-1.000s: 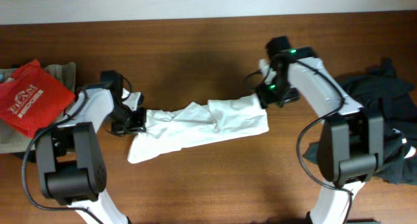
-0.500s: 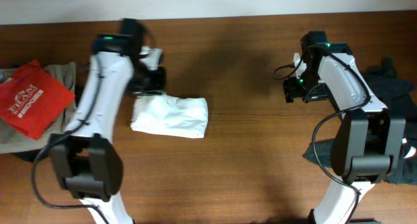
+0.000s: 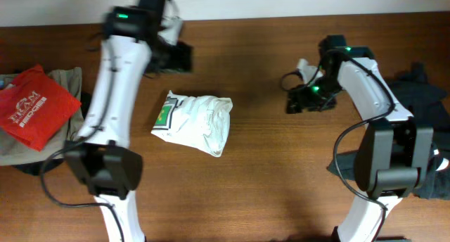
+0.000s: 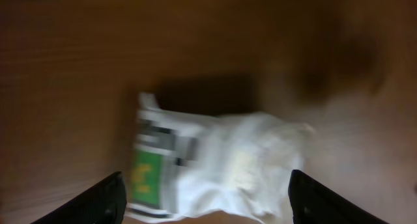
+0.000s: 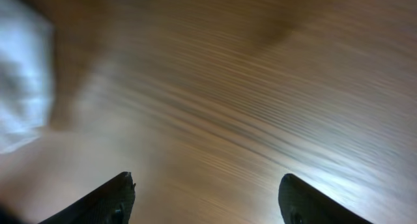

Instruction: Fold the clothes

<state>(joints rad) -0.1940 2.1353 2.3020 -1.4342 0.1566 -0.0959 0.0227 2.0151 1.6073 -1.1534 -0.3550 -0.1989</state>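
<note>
Hovering over: my left gripper (image 4: 206, 185) hangs above the white T-shirt (image 4: 241, 162), fingers spread wide, gripping nothing.
Shirt: a rumpled bundle on the table (image 3: 281, 186), left of centre, with the green print (image 4: 146, 175) showing at its left end.
Long axis: roughly across the table.
Right gripper (image 5: 205, 185): fingers apart, empty, over bare wood, well off the bundle's right end.
Nearer arm: the left, I judge; it can drop straight down.
Far edges: red shirt (image 3: 35, 105) on the left, black garments (image 3: 418, 94) on the right.

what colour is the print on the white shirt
The print is green with black and white; left wrist view.
</note>
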